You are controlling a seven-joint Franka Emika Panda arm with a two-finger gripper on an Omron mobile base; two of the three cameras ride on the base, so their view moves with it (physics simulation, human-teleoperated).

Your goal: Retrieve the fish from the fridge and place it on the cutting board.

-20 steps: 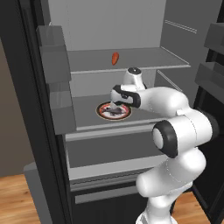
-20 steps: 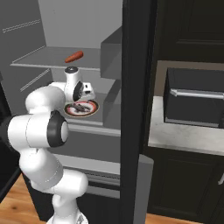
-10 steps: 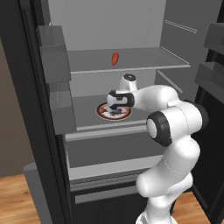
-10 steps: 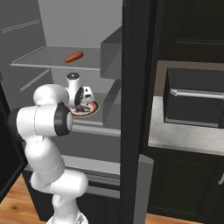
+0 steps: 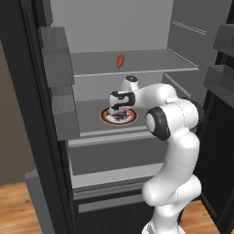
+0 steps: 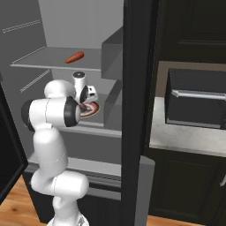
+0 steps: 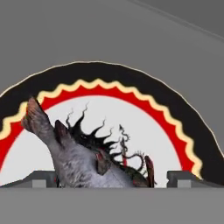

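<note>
The fish [image 7: 78, 162], dark grey-silver with spiny fins, lies on a round plate [image 7: 175, 127] with a black and red rim, on the middle shelf of the fridge [image 5: 27, 91]. My gripper [image 7: 113, 179] is open and low over the plate, one fingertip on each side of the fish, with the right one clearly apart from it. In the left base view the gripper [image 5: 118, 108] hangs over the plate [image 5: 107, 119]. From the right base view the gripper [image 6: 84, 106] partly hides the plate [image 6: 93, 108]. The cutting board is out of view.
A small orange-red oblong item [image 5: 120, 61] lies on the upper shelf [image 5: 151, 60], just above my hand. Grey door bins [image 5: 59, 59] stand at the left and more bins [image 5: 220, 77] at the right. A black appliance [image 6: 198, 99] sits on the counter [image 6: 185, 137] beside the fridge.
My hand has swung left and down over the plate, ending with its fingers around the fish. The fish and plate have not moved.
</note>
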